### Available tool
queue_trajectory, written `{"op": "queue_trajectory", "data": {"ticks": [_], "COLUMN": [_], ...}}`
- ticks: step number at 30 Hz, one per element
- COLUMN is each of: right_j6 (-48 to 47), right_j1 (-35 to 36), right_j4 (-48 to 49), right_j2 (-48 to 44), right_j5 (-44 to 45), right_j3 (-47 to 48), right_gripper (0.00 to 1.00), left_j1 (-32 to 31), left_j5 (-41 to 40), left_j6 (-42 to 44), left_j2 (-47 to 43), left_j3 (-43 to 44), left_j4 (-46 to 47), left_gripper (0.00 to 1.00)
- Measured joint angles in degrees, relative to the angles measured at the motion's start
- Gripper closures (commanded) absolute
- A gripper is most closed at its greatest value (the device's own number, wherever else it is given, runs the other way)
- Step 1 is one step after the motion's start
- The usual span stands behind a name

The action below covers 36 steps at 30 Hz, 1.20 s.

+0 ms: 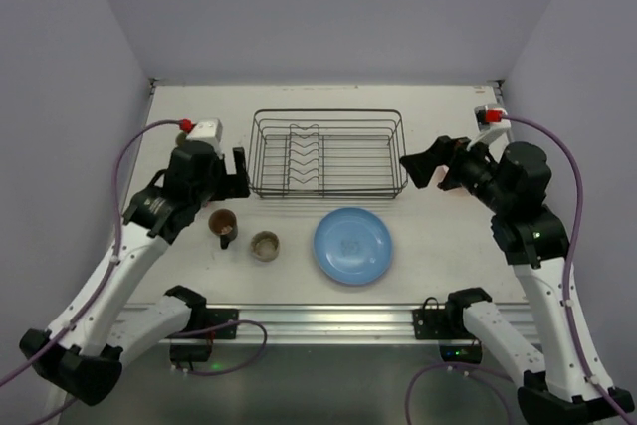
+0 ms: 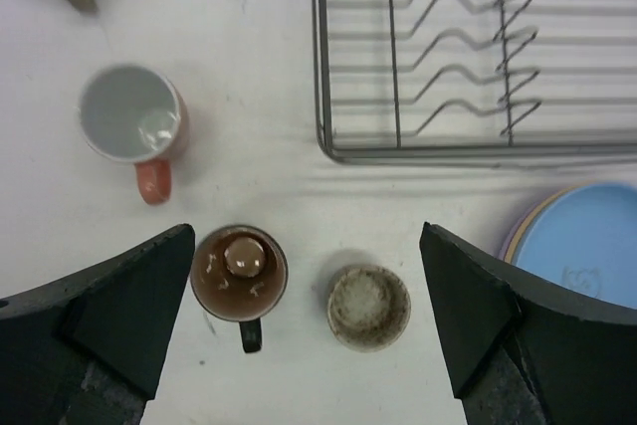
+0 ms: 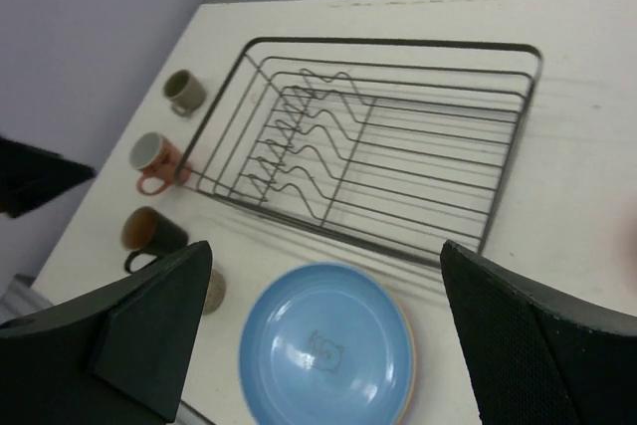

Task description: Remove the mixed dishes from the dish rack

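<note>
Dish rack point(image 1: 328, 154) sits in the middle of the table point(image 1: 428, 246), long side toward the arms. Blue plate point(image 1: 352, 245) lies flat on the table just in front of the rack, apart from it. The left wrist view shows rims of further plates point(image 2: 511, 234) stacked under its edge. Dark brown cup point(image 2: 239, 274) and small beige cup point(image 2: 368, 306) stand upright side by side, left of the plate, not touching. Orange cup point(image 2: 132, 128), white inside, stands outside the rack near its left end. The olive-grey cup point(image 3: 184, 92) stands farther back along that side. Left gripper point(image 2: 306, 236) hangs above the brown and beige cups, jaws spread wide, gripping nothing. Right gripper point(image 3: 326, 246) hovers off the rack's right end, jaws likewise spread, grasping nothing.
</note>
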Motion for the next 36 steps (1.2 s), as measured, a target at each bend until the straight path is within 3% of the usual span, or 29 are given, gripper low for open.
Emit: {"op": "queue_trajectory", "data": {"ticks": [6,16,27,36], "right_j6": [-1.73,-2.73,-4.66,-5.20], "right_j1": [6.19,8.66,8.68,8.68], "right_j4": [-12.48,-28.63,-33.27,-33.33], "right_j2": [-2.64,-8.92,-23.08,-26.10], "right_j5": [21.20,36.94,38.71,38.71], "right_j3": [6.88,14.10,11.41,9.38], "right_gripper": [0.01,0.01,0.01,0.01], "left_j1": [0.02,0.02,0.00,-0.04], "left_j5": [-9.62,-20.28,-22.01,-22.71], "left_j6": [1.88,3.91,5.29,4.94], "left_j2": [-11.98,-18.08,-32.24,-37.90], "left_j3": [4.35,11.85,15.26,9.64], "left_j4": [2.51,-5.14,-10.84,-12.28], "left_gripper": [0.00,0.00,0.00,0.00]}}
